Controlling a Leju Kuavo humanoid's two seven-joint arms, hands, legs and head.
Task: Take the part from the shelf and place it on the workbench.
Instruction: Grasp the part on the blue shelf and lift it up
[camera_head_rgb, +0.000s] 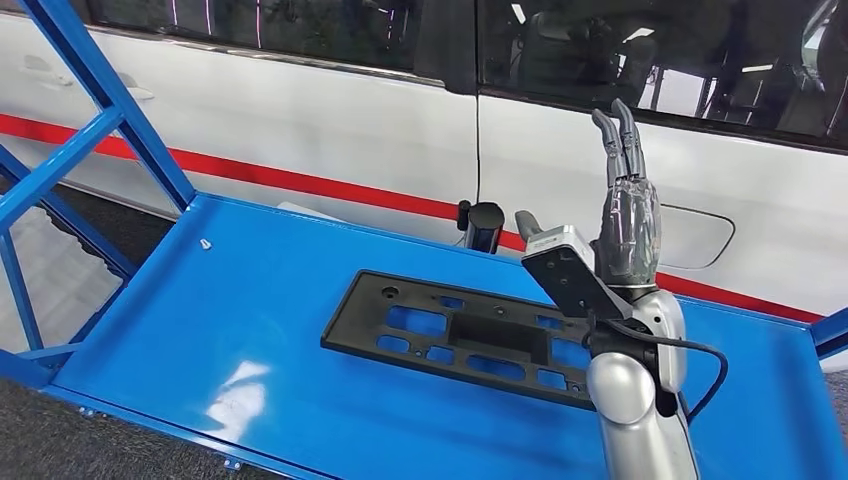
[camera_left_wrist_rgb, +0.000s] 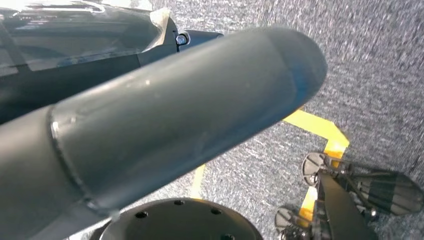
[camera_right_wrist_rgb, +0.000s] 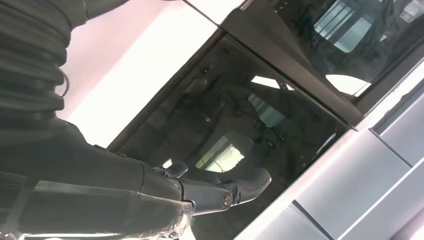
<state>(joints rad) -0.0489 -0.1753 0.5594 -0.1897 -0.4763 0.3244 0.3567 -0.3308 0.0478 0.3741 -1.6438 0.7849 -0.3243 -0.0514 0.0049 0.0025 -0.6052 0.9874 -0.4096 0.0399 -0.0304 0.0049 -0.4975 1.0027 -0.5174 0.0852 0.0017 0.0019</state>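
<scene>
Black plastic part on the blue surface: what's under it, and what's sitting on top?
The black part lies flat on the blue surface, which shows through its cutouts. Nothing rests on it. The right hand is raised and holds nothing; its arm covers the part's right end.

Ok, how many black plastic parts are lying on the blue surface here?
1. The black part lies flat near the middle of the blue workbench, partly behind the raised right hand, which holds nothing.

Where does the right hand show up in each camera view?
Head view: right hand raised at centre right, fingers straight up, holding nothing, above the black part.
Left wrist view: not in it.
Right wrist view: hand at lower left, fingers extended.
Shared landmark: the car window.
</scene>
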